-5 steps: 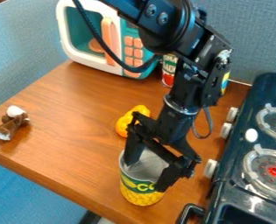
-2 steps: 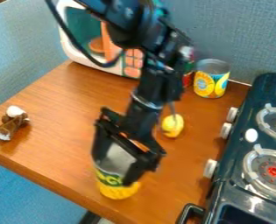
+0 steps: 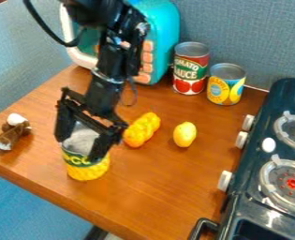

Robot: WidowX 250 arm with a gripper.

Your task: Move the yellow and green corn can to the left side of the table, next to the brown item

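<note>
The black hand (image 3: 81, 146) has a can of corn (image 3: 88, 171) between its fingers, at about half past seven if the whole view is read as a clock face. The fingers stand well apart, spread to the can's width, with one on either side of its upper part, and they grip it there. The can's mouth end faces up, a round of grey metal framed by the black fingers, above a green band and a yellow lower part (whether its base meets the wooden counter (image 3: 150, 187), I cannot tell). Two more cans stand upright toward the back, both topped with grey metal, so what they contain is hidden. The red and green can (image 3: 190, 77), with tomatoes pictured on it, is at one o'clock; just beside it, at two o'clock, is the yellow and blue can (image 3: 225, 91). A toy microwave (image 3: 165, 37), white and teal with orange buttons, sits between eleven and twelve, partly behind the arm (image 3: 106, 89). Close to the middle lies a lumpy orange thing (image 3: 141, 131), near the hand's right-hand finger as seen here, and a yellow lemon (image 3: 184, 134) rests at four o'clock. A small brown and white toy (image 3: 12, 133) lies near nine o'clock, and a dark toy stove (image 3: 262, 192) with grey burners and white knobs runs from two to five.
</note>
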